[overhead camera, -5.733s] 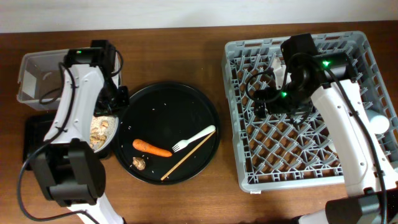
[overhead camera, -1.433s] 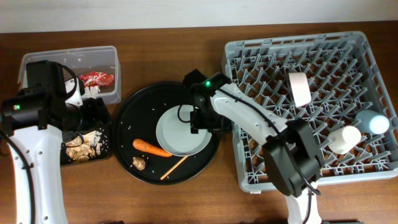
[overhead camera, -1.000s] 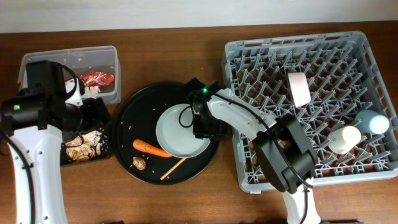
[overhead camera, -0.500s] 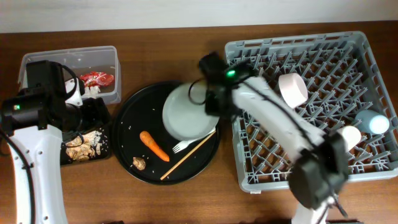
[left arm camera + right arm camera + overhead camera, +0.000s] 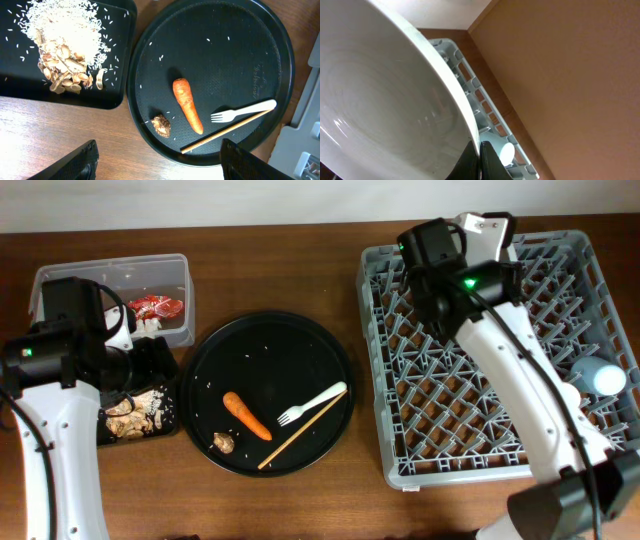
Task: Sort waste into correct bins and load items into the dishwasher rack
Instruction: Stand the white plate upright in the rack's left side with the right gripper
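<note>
My right gripper (image 5: pixel 479 149) is shut on the rim of the white round plate (image 5: pixel 380 100), held on edge over the far middle part of the grey dishwasher rack (image 5: pixel 470 430). A light-blue cup (image 5: pixel 606 378) lies at the rack's right side. An orange carrot (image 5: pixel 247 415), a brown lump (image 5: pixel 223 441), a white fork (image 5: pixel 312 403) and a chopstick (image 5: pixel 298 432) lie on the round black tray (image 5: pixel 270 345). The red wrapper (image 5: pixel 155 307) is in the clear tub (image 5: pixel 60 285). Rice and scraps (image 5: pixel 65 40) sit in the flat black tray (image 5: pixel 117 95). My left gripper (image 5: pixel 160 167) hovers open above the table.
The rack fills the right half of the table, its upright pegs (image 5: pixel 482 117) close behind the plate. The round black tray sits between the rack and the two bins. Bare wooden table (image 5: pixel 280 255) runs along the back.
My right gripper has closed on the plate, lifted it off the round black tray and carried it right, over the rack. The fork now shows. The left arm has risen and its gripper has opened.
</note>
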Controlling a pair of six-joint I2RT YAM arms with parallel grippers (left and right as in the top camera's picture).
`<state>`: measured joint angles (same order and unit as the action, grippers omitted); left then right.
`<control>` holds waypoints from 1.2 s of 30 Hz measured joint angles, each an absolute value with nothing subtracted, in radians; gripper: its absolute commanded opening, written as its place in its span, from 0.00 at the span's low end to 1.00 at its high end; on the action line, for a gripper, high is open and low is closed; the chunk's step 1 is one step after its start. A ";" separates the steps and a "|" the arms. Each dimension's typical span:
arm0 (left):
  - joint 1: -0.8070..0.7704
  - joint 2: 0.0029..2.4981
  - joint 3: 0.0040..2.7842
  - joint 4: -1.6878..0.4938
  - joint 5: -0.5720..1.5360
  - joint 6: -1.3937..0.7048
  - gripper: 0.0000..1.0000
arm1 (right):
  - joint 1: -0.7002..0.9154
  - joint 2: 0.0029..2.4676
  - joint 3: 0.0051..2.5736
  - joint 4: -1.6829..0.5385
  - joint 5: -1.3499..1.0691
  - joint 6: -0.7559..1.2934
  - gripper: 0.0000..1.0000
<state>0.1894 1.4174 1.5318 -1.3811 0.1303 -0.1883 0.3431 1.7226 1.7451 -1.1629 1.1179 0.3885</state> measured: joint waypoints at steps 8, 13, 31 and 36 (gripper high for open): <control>0.189 1.417 1.532 -1.381 0.130 -0.188 0.77 | 0.384 1.863 1.745 -1.173 1.057 0.424 0.04; 0.189 1.417 1.532 -1.381 0.130 -0.188 0.77 | 0.386 1.864 1.745 -1.168 0.972 0.448 0.04; 0.189 1.417 1.532 -1.382 0.130 -0.188 0.77 | 0.616 1.912 1.745 -1.337 0.680 0.537 0.61; 0.189 1.417 1.532 -1.381 0.130 -0.188 0.77 | 0.629 1.913 1.752 -1.393 0.572 0.535 0.69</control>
